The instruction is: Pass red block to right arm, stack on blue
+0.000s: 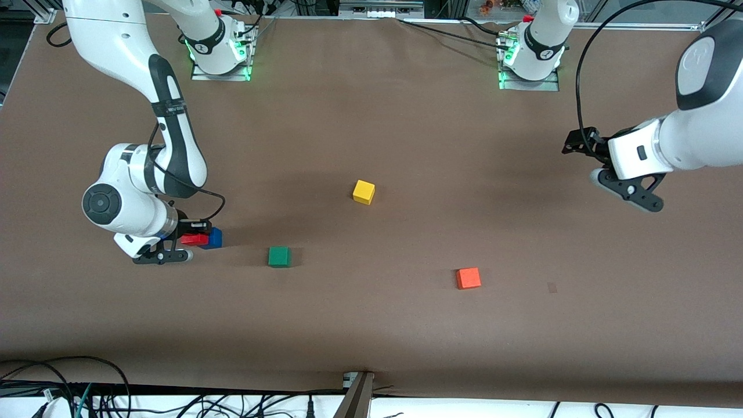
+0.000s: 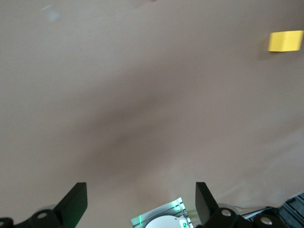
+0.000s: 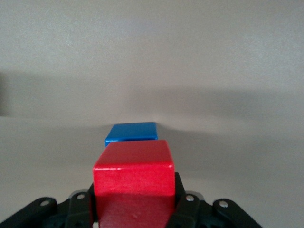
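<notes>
The red block [image 1: 194,238] [image 3: 134,175] sits between the fingers of my right gripper [image 1: 191,239] [image 3: 134,199], which is shut on it. The arm is bent low toward the right arm's end of the table. The blue cube [image 1: 212,238] [image 3: 131,132] rests on the table right next to the red block, partly hidden by it in the right wrist view. I cannot tell whether the two touch. My left gripper [image 1: 583,162] [image 2: 141,199] hangs open and empty over the left arm's end of the table, where that arm is moving.
A green cube [image 1: 279,256] lies beside the blue one, toward the table's middle. A yellow cube [image 1: 364,191] [image 2: 285,41] lies mid-table, and an orange cube [image 1: 468,278] is nearer the front camera. Cables run along the table's front edge.
</notes>
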{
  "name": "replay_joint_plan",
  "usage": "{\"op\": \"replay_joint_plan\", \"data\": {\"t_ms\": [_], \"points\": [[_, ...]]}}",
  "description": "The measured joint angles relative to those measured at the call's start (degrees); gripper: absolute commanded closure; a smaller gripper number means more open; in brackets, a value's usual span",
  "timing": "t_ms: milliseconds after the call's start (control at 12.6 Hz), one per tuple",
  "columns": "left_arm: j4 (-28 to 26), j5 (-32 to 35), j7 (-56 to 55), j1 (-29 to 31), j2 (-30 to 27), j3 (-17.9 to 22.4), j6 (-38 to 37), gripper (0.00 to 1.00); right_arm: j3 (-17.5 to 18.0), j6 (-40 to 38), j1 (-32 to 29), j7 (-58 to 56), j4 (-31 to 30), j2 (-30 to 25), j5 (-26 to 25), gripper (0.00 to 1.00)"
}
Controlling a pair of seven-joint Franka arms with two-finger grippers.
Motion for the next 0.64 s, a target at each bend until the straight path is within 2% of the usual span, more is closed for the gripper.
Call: {"op": "replay_joint_plan", "data": {"t_ms": [318, 636], "points": [[-6.3, 5.6, -4.2, -2.3, -5.6, 1.5, 7.2, 0.00, 0.1, 1.3, 0.9, 0.0, -1.0, -0.4, 0.0, 0.86], [-7.9, 6.8, -13.9, -1.6, -8.3, 2.7, 13.1, 0.00, 0.1, 2.4, 1.4, 0.1, -1.9, -0.5, 0.0, 0.86]]}}
